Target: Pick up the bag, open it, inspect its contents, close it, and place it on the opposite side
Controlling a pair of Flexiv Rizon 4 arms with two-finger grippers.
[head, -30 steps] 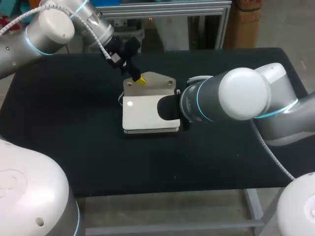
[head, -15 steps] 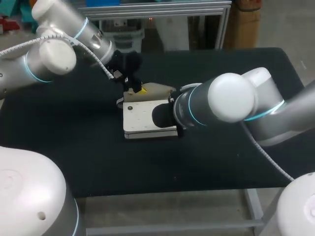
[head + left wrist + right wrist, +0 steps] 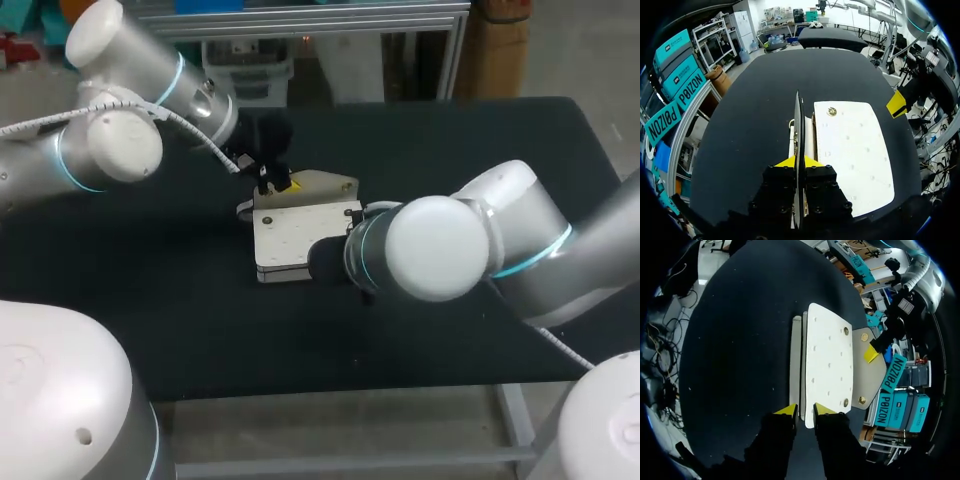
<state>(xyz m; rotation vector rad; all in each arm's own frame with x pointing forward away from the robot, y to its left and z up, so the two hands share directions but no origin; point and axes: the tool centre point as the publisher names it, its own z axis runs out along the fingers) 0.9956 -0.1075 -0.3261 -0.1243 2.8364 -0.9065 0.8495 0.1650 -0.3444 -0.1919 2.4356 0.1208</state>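
A flat cream bag (image 3: 290,235) lies on the black table (image 3: 150,250), its front panel (image 3: 829,355) studded with brass rivets. Its tan flap (image 3: 322,186) stands raised at the far edge, and my left gripper (image 3: 798,161) is shut on it, so the flap shows edge-on between the fingers. My right arm (image 3: 430,250) crosses over the bag's right end and hides its gripper in the head view. In the right wrist view, my right gripper (image 3: 805,410) stands open at the bag's end, its tips slightly apart with the panel's edge between them.
Black table runs wide on both sides of the bag (image 3: 750,115). My right gripper's yellow fingertip (image 3: 897,104) shows beside the bag's far end in the left wrist view. Nothing else lies on the table.
My right arm has swung left and toward the front over the bag, and its fingers have parted. My left gripper has shifted slightly with the flap still in it.
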